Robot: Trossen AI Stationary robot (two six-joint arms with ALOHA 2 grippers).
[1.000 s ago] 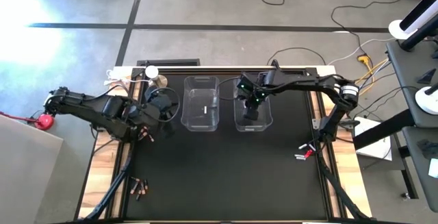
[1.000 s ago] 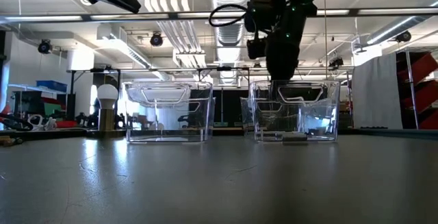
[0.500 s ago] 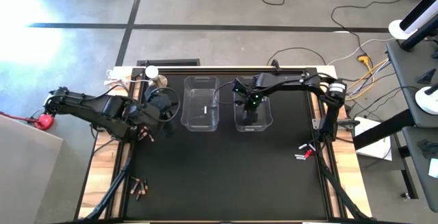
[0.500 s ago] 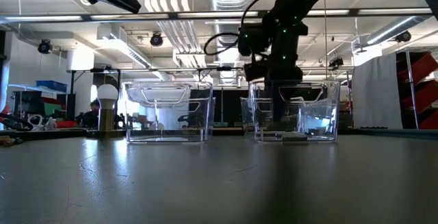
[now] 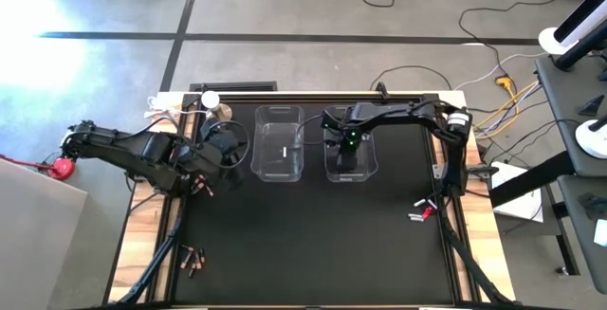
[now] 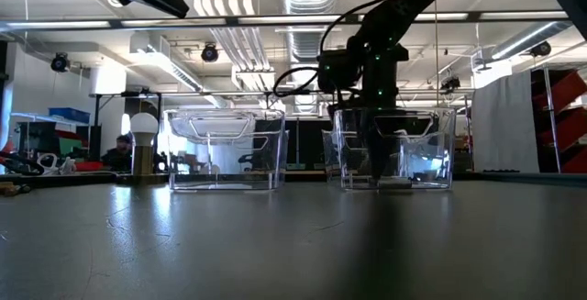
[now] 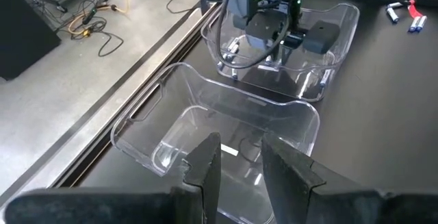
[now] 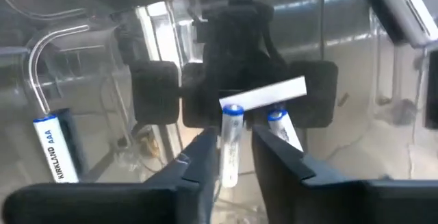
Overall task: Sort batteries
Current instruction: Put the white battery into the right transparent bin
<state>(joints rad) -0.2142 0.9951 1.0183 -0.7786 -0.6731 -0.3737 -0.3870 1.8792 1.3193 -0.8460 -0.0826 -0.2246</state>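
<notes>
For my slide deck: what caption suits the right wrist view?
Right gripper inside a clear bin, a white battery between its fingers, more white batteries lying around it.

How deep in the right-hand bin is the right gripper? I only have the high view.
Observer: In the low view, the right gripper is well down inside the right bin, close to its floor.
Operator: Anything at its tip?
Observer: Yes. Its wrist view shows a white battery with a blue end right at the tip. I can't tell if it is gripped.
Operator: And the left arm?
Observer: The left gripper hangs beside the left bin, with its fingers apart and nothing between them.
</notes>
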